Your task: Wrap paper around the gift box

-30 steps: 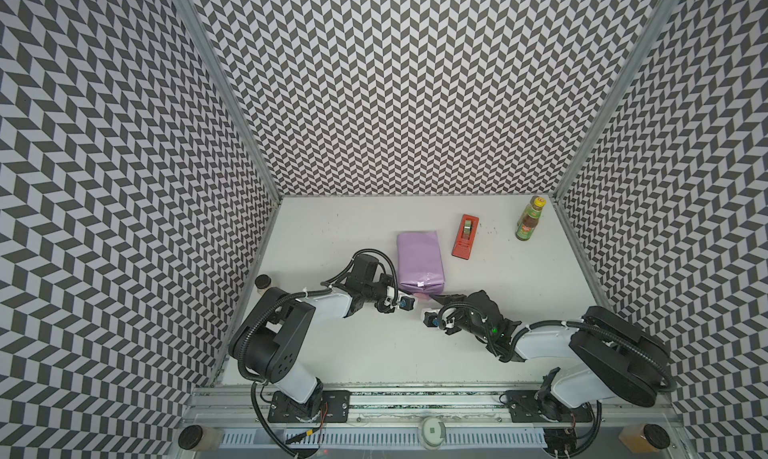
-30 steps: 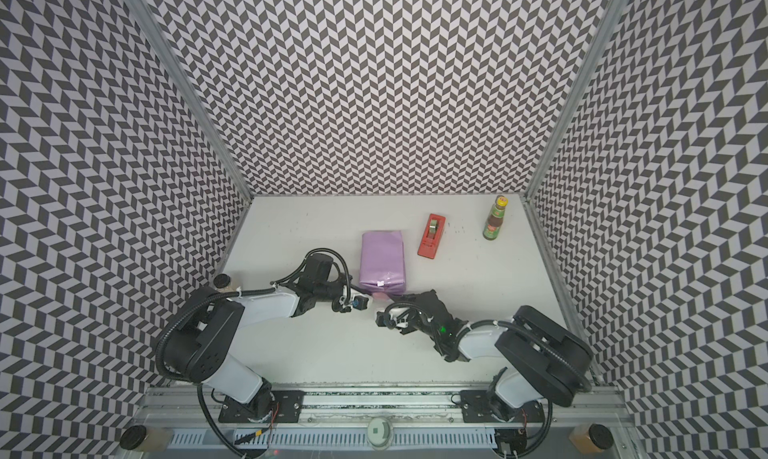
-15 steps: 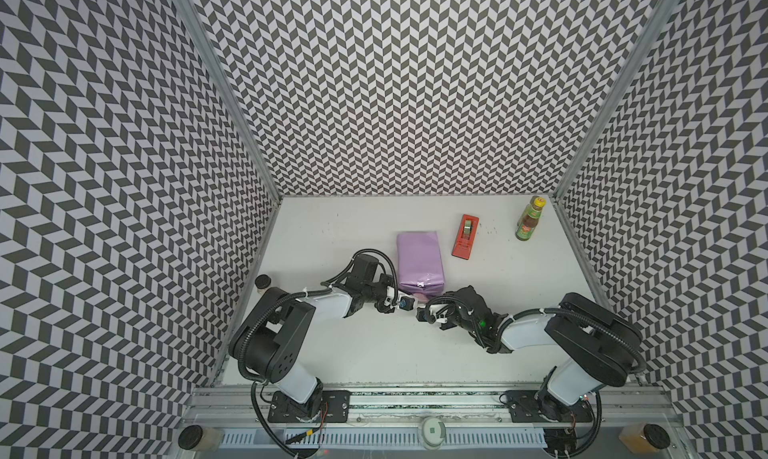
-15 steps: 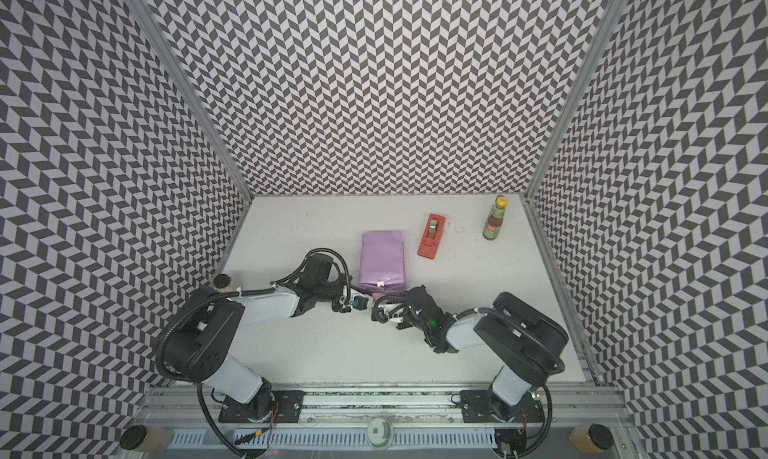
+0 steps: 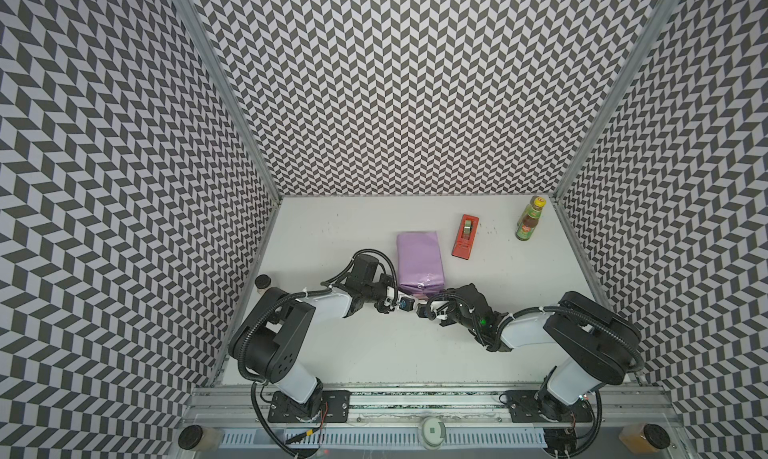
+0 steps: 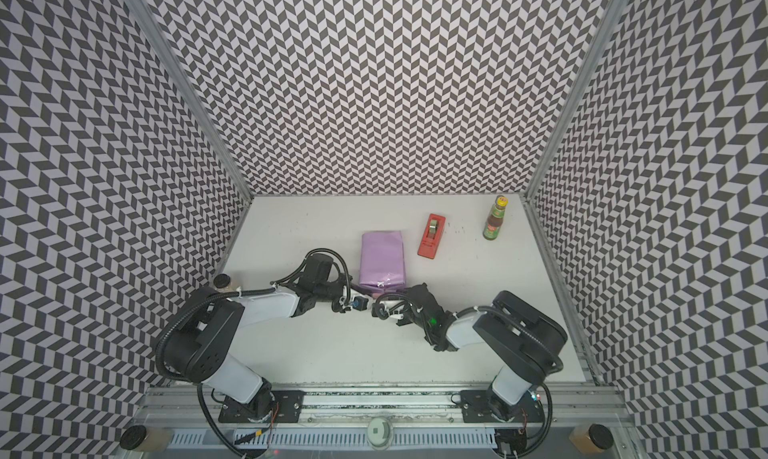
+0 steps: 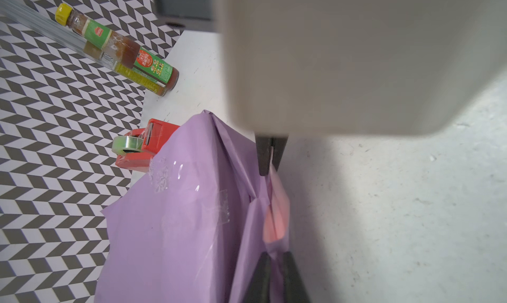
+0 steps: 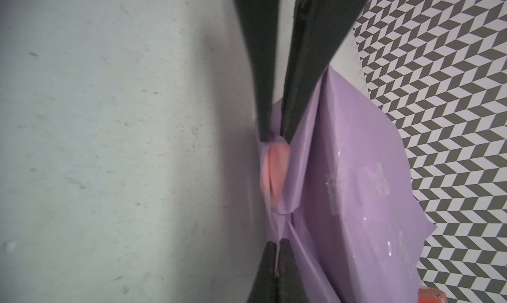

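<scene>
The paper [image 5: 419, 261] [image 6: 382, 257], lilac side out, is folded round a low block in mid-table; the gift box is hidden inside it. At the near end a flap sticks out, showing its pink inner face [image 7: 274, 222] [image 8: 275, 172]. My left gripper [image 5: 404, 303] [image 7: 274, 256] [image 8: 274, 141] pinches one end of that flap, its jaws a sliver apart with paper filling the gap. My right gripper [image 5: 423, 310] [image 7: 270, 161] [image 8: 277, 242] faces it, shut on the flap's other end. Clear tape strips [image 8: 375, 178] lie on the parcel's top.
A red tape dispenser [image 5: 465, 236] [image 6: 432, 235] [image 7: 142, 145] lies just right of the parcel. A sauce bottle [image 5: 528, 224] [image 6: 495, 223] [image 7: 123, 49] stands at the far right corner. A small jar [image 5: 262, 281] sits by the left wall. Patterned walls close three sides.
My right gripper has moved left to the flap and shut on it. My left gripper stayed in place, and its jaws have eased slightly apart.
</scene>
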Controlling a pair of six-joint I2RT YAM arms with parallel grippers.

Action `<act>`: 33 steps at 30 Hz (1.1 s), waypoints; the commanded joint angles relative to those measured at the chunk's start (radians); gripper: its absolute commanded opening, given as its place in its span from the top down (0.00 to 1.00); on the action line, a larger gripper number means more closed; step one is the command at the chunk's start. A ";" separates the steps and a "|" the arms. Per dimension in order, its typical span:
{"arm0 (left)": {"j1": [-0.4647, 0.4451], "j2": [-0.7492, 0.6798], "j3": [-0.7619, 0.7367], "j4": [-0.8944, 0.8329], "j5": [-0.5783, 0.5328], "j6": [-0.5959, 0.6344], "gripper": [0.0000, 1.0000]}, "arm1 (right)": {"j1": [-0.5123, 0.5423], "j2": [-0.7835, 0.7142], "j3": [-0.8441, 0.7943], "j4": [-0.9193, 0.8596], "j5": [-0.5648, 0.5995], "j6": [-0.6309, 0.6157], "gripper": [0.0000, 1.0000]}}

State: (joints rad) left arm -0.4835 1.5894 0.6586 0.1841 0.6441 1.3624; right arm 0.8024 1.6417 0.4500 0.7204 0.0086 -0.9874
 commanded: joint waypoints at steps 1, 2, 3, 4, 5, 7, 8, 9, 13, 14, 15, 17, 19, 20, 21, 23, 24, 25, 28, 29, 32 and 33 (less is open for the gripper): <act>0.002 -0.064 -0.013 -0.008 0.024 0.011 0.75 | -0.006 -0.002 0.007 0.077 -0.009 0.002 1.00; 0.002 -0.079 -0.020 -0.006 0.029 0.017 0.72 | -0.007 -0.002 0.006 0.077 -0.010 0.003 1.00; 0.002 -0.095 -0.029 0.003 0.032 0.015 0.69 | -0.008 -0.003 0.006 0.079 -0.012 0.003 1.00; 0.003 -0.108 -0.034 0.009 0.032 0.013 0.67 | -0.008 -0.002 0.006 0.080 -0.011 0.004 1.00; 0.004 -0.119 -0.043 0.022 0.031 0.009 0.60 | -0.009 -0.003 0.006 0.082 -0.012 0.006 1.00; 0.003 -0.133 -0.065 0.076 0.021 0.007 0.53 | -0.009 -0.002 0.007 0.086 -0.012 0.009 1.00; 0.003 -0.135 -0.079 0.114 0.012 0.004 0.50 | -0.011 -0.003 0.007 0.086 -0.011 0.010 1.00; 0.004 -0.133 -0.087 0.147 0.003 0.002 0.44 | -0.011 -0.003 0.009 0.086 -0.011 0.012 1.00; 0.003 -0.100 -0.099 0.223 -0.030 0.018 0.36 | -0.013 -0.002 0.013 0.085 -0.009 0.019 1.00; 0.004 -0.090 -0.104 0.259 -0.040 0.012 0.32 | -0.012 -0.002 0.015 0.083 -0.009 0.022 1.00; 0.003 -0.081 -0.107 0.275 -0.044 0.013 0.30 | -0.014 -0.002 0.016 0.085 -0.009 0.024 1.00; 0.000 -0.065 -0.108 0.304 -0.054 0.015 0.27 | -0.014 0.000 0.018 0.083 -0.009 0.025 1.00; -0.005 -0.049 -0.119 0.346 -0.060 0.006 0.27 | -0.015 -0.002 0.018 0.083 -0.009 0.026 1.00; -0.006 -0.040 -0.121 0.360 -0.063 0.000 0.26 | -0.014 -0.003 0.018 0.083 -0.009 0.026 1.00; -0.009 -0.032 -0.121 0.365 -0.064 0.004 0.25 | -0.014 -0.003 0.019 0.083 -0.011 0.027 1.00; -0.013 -0.012 -0.122 0.385 -0.075 0.003 0.23 | -0.016 -0.003 0.022 0.085 -0.013 0.027 1.00; -0.013 -0.006 -0.124 0.393 -0.073 0.002 0.22 | -0.016 -0.003 0.024 0.083 -0.013 0.027 1.00; -0.014 0.002 -0.122 0.403 -0.076 0.000 0.21 | -0.015 -0.003 0.025 0.081 -0.014 0.027 1.00; -0.016 0.027 -0.126 0.464 -0.084 -0.029 0.19 | -0.016 0.000 0.027 0.085 -0.014 0.026 1.00; -0.016 0.037 -0.130 0.490 -0.084 -0.040 0.19 | -0.017 0.001 0.030 0.084 -0.016 0.024 1.00; -0.016 0.066 -0.126 0.526 -0.087 -0.051 0.18 | -0.017 0.000 0.033 0.083 -0.020 0.022 1.00; -0.016 0.078 -0.129 0.549 -0.083 -0.055 0.18 | -0.016 0.000 0.036 0.082 -0.021 0.023 1.00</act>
State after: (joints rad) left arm -0.4908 1.6394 0.5400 0.6510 0.5652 1.3312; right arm 0.7834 1.6417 0.4561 0.7372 0.0086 -0.9680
